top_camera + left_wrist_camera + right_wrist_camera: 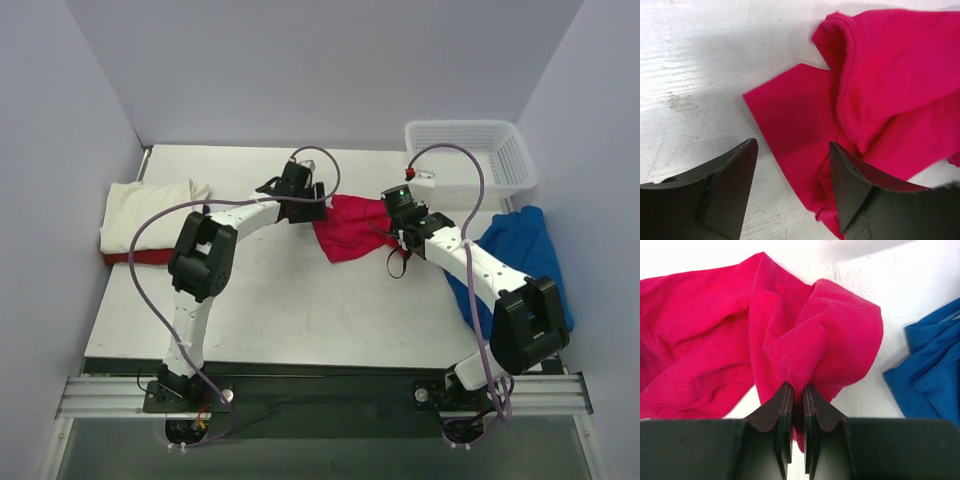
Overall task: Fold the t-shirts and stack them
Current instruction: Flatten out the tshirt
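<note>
The crimson red t-shirt [350, 228] lies crumpled mid-table. My right gripper [798, 390] is shut on a bunched fold of it, and the cloth [815, 325] rises in a ridge from the jaws. My left gripper [792, 170] hangs open over the shirt's left edge. A flat corner of red cloth [795, 120] lies between its fingers, and the right finger [860, 185] sits over the fabric. In the top view the left gripper [300, 195] and right gripper [400, 215] flank the shirt. The royal blue t-shirt [515, 250] lies rumpled at the right. The cream t-shirt [145, 215] lies folded at the far left.
A white lattice basket [470, 150] stands at the back right corner. A strip of red cloth [135, 258] shows under the cream shirt's near edge. The blue shirt [935, 375] reaches close to my right gripper's side. Walls enclose the table on three sides.
</note>
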Controlling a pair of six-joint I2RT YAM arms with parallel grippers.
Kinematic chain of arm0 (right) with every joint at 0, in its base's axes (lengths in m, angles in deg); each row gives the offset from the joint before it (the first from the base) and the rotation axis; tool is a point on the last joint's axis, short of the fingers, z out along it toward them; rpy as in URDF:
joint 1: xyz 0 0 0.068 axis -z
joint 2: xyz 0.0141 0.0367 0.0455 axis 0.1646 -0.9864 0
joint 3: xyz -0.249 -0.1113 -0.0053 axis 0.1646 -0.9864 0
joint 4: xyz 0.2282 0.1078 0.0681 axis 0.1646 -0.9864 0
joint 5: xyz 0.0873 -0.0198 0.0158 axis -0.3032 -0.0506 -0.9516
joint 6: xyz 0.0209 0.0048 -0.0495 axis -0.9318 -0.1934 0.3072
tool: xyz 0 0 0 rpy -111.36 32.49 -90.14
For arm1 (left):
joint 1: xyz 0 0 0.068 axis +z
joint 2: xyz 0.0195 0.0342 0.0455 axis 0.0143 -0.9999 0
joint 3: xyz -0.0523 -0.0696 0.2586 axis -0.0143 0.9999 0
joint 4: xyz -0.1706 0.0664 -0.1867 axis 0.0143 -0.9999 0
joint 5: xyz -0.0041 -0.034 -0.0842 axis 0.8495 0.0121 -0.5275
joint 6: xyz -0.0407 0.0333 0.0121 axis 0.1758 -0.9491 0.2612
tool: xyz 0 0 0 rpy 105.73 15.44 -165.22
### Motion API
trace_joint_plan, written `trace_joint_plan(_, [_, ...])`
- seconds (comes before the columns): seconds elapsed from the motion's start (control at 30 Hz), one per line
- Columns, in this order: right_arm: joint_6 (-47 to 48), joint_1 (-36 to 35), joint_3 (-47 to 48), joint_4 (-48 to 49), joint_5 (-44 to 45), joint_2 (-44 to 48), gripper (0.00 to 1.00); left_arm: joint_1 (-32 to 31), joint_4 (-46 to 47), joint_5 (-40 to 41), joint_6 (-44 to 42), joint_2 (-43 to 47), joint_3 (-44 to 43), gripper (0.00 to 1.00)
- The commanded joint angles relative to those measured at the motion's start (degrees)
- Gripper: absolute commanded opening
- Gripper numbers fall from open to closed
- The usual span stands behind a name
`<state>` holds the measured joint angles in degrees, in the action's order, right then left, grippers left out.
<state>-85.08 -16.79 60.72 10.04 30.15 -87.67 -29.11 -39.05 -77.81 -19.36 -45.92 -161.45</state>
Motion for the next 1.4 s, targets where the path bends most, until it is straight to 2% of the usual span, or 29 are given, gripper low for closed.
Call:
trace_joint_plan(0.0, [-1.31, 0.42, -1.09, -1.4, 0.12, 3.46, 0.0, -1.58, -5.42, 5.26, 1.59, -2.99, -5.44, 0.69])
trace_joint_plan(0.1, [-1.39, 0.51, -1.88, -1.49, -0.15, 4.08, 0.0, -2.2, -9.73, 10.18, 2.65, -5.54, -8.78, 0.67])
trace_joint_plan(0.27, [-1.31, 1.12, -3.11, -1.4, -0.5, 5.57, 0.0, -2.73, -11.93, 10.63, 3.62, -8.7, -11.33, 0.64])
trace_joint_plan(0.37, [-1.3, 1.39, -3.81, -1.4, -0.59, 6.19, 0.0, -3.26, -15.78, 12.91, 3.35, -11.43, -15.37, 0.58])
trace_joint_plan(0.43, [-1.31, 1.56, -4.34, -1.49, -0.76, 6.54, 0.0, -3.35, -18.07, 13.88, 3.35, -13.19, -18.7, 0.49])
trace_joint_plan(0.57, [-1.57, 2.0, -4.96, -1.58, -0.76, 7.15, 0.0, -3.35, -22.99, 16.08, 2.83, -15.21, -22.41, 0.39])
trace_joint_plan(0.6, [-1.48, 2.26, -5.05, -1.49, -0.76, 7.24, 0.0, -3.35, -25.01, 16.17, 2.22, -16.26, -24.42, 0.27])
trace_joint_plan(0.67, [-1.48, 2.44, -5.13, -1.58, -0.76, 7.16, 0.0, -3.35, -26.94, 16.61, 1.25, -17.32, -26.09, 0.18])
trace_joint_plan(0.73, [-1.57, 2.79, -5.13, -1.58, -0.68, 7.24, 0.0, -3.17, -28.01, 17.23, 0.37, -17.59, -26.63, 0.02])
trace_joint_plan(0.77, [-1.66, 2.97, -4.87, -1.58, -0.76, 7.16, 0.0, -3.0, -28.36, 18.19, 0.19, -17.24, -25.94, 0.0])
trace_joint_plan(0.97, [-1.48, 4.29, -2.68, -2.54, -0.68, 7.16, 0.0, 1.48, -25.92, 20.22, -1.13, -8.02, -19.0, 0.0])
trace_joint_plan(1.1, [-1.04, 4.73, 0.66, -3.86, -0.32, 6.98, 0.0, 6.92, -23.63, 20.22, -1.83, 3.12, -12.42, 0.0])
trace_joint_plan(1.37, [0.8, 5.69, 6.64, -4.57, 0.38, 7.51, 0.0, 17.82, -24.24, 17.49, -6.3, 16.42, -10.72, 0.0])
